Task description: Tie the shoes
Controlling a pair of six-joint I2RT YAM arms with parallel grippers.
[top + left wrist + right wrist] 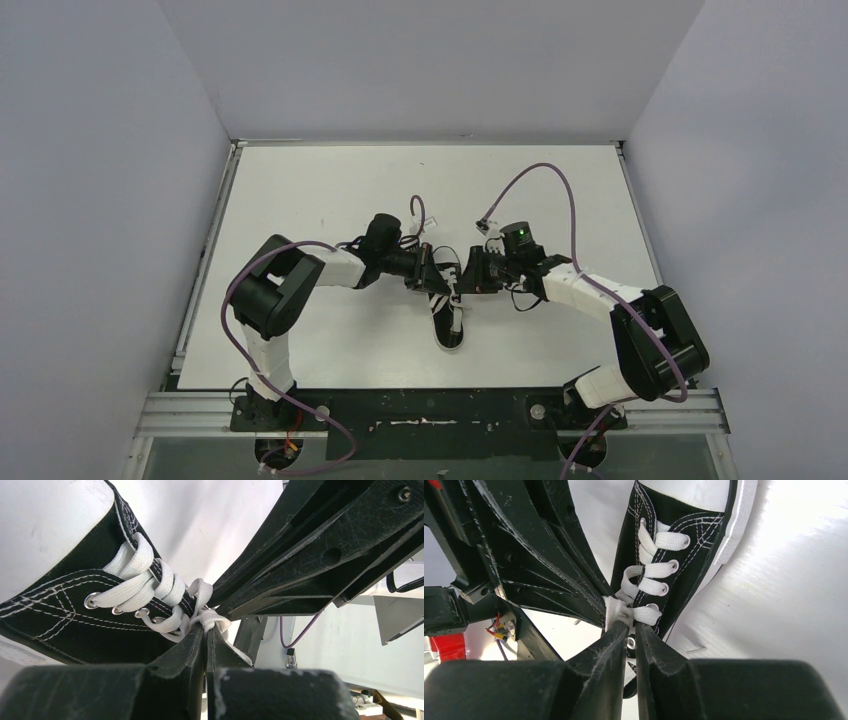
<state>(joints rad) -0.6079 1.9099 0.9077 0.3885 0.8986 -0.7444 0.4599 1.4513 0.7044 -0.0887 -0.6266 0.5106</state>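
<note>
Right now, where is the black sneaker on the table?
In the top view, the black sneaker lies near the middle of the white table, between the left gripper and the right gripper, the left shut on its white laces, the right still part open at them.

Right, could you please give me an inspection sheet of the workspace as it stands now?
Surface: white tabletop, shoe lying mid-table.
Job's things: small black canvas sneaker with white sole, between both claws; white laces threaded, bunched at the top eyelets.
Clutter: nothing seen.
Grippers: left claw shut on the white laces, right claw still part open at them, tips close together.
Cables: purple cables loop over both arms, off the sneaker.
Surroundings: plain pale walls on three sides; metal rail at the near edge.
</note>
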